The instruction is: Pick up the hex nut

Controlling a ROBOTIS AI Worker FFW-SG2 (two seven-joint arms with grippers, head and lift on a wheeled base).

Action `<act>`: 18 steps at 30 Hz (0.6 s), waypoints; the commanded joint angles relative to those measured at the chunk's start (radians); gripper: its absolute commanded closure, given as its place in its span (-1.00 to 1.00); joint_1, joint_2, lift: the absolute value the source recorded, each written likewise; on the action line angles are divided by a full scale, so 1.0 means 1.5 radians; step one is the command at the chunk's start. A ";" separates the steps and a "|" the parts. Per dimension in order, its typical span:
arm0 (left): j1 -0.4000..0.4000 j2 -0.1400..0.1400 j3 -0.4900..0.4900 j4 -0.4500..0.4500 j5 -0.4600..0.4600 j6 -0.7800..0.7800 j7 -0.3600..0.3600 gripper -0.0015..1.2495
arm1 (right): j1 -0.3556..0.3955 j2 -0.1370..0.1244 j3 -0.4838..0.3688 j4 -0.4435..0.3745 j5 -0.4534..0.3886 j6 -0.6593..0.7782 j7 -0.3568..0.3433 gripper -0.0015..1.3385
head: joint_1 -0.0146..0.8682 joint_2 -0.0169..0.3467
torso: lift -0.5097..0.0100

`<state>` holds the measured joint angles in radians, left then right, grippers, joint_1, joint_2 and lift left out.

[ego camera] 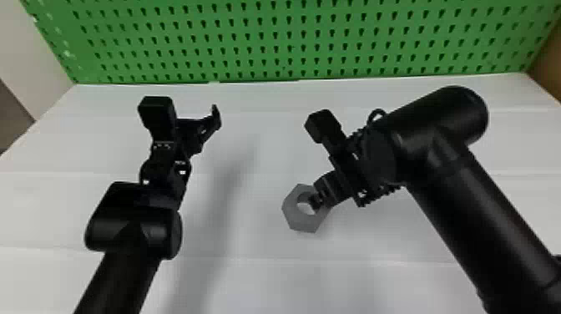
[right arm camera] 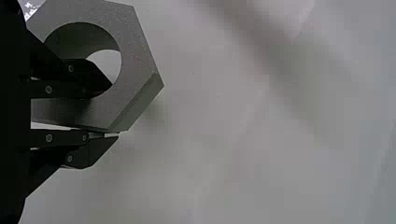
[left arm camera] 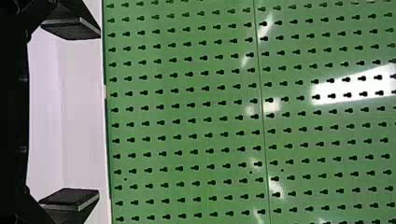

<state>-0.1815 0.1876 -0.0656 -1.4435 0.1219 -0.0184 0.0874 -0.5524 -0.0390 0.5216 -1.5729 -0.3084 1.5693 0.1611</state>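
Head view: both arms are present. The left arm (ego camera: 121, 279) enters from the bottom edge and runs forward, leaning slightly to the right, to a bulky wrist joint (ego camera: 133, 221). The left gripper (ego camera: 203, 128) is beyond that joint. In the left wrist view its two fingers (left arm camera: 72, 29) stand wide apart. The right arm (ego camera: 480, 221) enters at the lower right corner, slants forward and left, and bends sharply at a thick, rounded joint (ego camera: 448, 115). The right gripper (ego camera: 318, 202) points inward and down, its fingers (right arm camera: 86, 151) near each other, roughly parallel.
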 commanded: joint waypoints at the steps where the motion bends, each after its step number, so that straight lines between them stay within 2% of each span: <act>1: 0.001 0.001 0.001 0.000 0.002 0.000 0.000 -0.86 | 0.029 0.003 -0.038 -0.030 0.016 -0.006 0.000 0.65 | 0.81 -0.09 | 0.63; 18: 0.004 0.000 0.000 0.000 0.005 0.000 0.000 -0.86 | 0.114 0.010 -0.149 -0.108 0.045 -0.178 0.000 0.67 | 0.81 -0.09 | 0.63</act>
<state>-0.1763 0.1878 -0.0660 -1.4435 0.1283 -0.0184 0.0874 -0.4147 -0.0262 0.3367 -1.7040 -0.2548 1.3774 0.1611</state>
